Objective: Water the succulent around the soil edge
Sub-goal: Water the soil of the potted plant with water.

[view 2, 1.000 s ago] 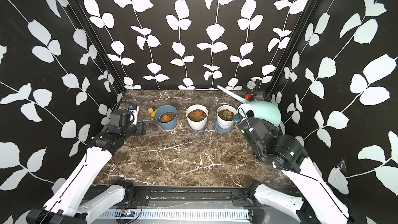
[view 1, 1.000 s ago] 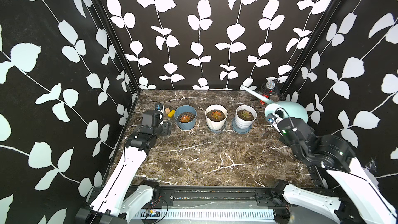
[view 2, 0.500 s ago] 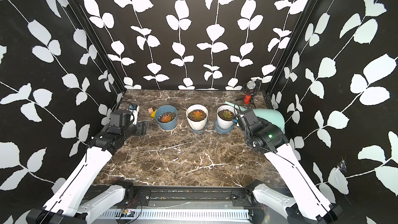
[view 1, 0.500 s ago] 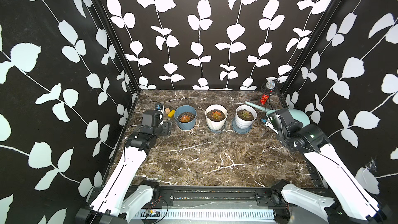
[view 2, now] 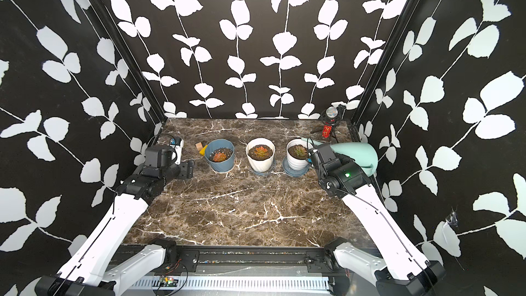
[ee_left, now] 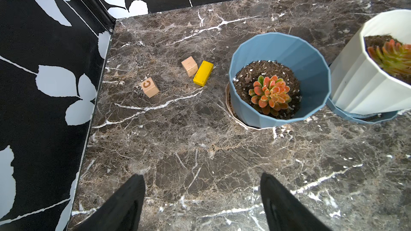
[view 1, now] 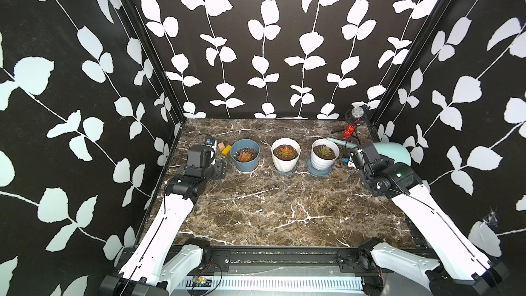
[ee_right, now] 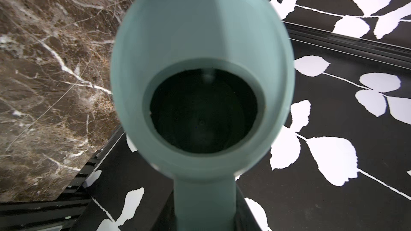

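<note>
— Item one, right gripper (ee_right: 204, 217): condition?
— Entered as clamped tight on the handle of the can (ee_right: 200, 30). The can's round mouth is faced straight from the wrist; only dark is made out inside.

— Spout (view 1: 340, 141)?
— Seen in both top views, pointed away from the gripper toward the left arm's side. Its tip is placed at the far rim of the end pot (view 1: 324, 163). Whether it is over soil cannot be told.

— Item two, succulent (view 1: 325, 151)?
— Listed as green, upright in the middle of the soil of the end pot, which is stood on a saucer (view 1: 319, 172). It is found just past the spout tip from the right gripper.

— Behind the can?
— A mic (view 1: 357, 113) is noted beyond it, in the corner.

— Item three, left gripper (ee_left: 202, 196)?
— Fingers (ee_left: 131, 198) are recorded wide apart and empty, above bare table (ee_left: 200, 152).

— Ahead of it?
— Blue pot (ee_left: 278, 47), ahead and toward the right arm, with an orange plant (ee_left: 270, 94). The mid pot (ee_left: 355, 78) is set beside that, toward the right arm. A yellow block (ee_left: 203, 73) and two cubes (ee_left: 189, 66) are logged ahead, toward the wall side.
</note>
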Motion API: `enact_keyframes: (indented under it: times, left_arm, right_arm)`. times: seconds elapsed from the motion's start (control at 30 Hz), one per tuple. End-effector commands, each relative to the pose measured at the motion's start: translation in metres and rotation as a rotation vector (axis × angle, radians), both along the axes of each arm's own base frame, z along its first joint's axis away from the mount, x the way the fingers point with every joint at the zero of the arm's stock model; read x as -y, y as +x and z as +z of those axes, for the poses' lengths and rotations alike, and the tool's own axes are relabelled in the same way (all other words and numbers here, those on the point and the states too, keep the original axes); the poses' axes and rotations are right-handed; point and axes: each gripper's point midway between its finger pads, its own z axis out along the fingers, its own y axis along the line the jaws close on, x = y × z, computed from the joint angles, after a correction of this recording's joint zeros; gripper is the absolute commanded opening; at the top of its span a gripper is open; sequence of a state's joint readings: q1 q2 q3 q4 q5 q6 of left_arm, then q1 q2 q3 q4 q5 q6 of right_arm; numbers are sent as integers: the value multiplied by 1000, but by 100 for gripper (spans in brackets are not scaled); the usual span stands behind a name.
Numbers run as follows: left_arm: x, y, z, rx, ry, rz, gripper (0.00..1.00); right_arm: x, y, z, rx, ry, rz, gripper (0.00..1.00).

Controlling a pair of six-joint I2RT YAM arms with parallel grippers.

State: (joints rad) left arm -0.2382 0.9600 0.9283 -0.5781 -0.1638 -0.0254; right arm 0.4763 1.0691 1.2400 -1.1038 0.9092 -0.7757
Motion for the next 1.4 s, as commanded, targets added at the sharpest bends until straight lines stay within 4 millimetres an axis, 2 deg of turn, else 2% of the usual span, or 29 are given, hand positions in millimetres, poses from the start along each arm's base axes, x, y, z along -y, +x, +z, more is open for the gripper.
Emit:
enact_keyframes:
  times: [0.0,0.53,1.37]
  left_arm:
    - [-2,-3,-1,-6,2,-5,83]
    - [-2,-2,-2,-14,-5,-4,83]
    - [-2,-3,-2,-13,-10,-2,83]
  right_arm:
    - [6,10,12,87,-31,-48,0]
    - [2,26,-4,50,-47,-81,0]
    - [-3,28,-22,-3,-51,-62,0]
